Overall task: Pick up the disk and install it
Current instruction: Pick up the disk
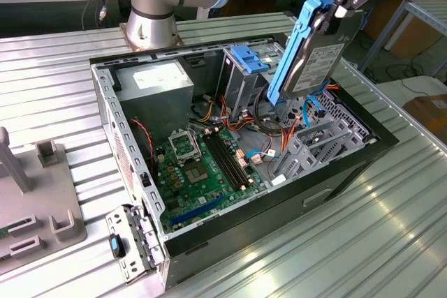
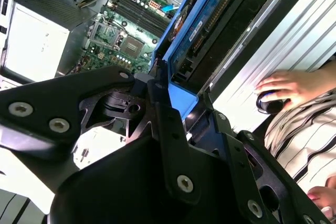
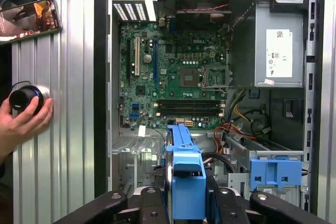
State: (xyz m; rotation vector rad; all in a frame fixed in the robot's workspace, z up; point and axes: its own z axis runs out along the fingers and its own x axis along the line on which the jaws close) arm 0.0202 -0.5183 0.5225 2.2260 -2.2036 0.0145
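Blue-railed, silvery flat disk (image 1: 318,61) hangs pinched in the black hand (image 1: 334,10) above the open metal case (image 1: 115,123).

Bright even light, glare streaks on ribbed bench (image 1: 391,242), blown-out white patch behind dark jaws in second wrist view, computer case (image 1: 335,179) interior partly shadowed
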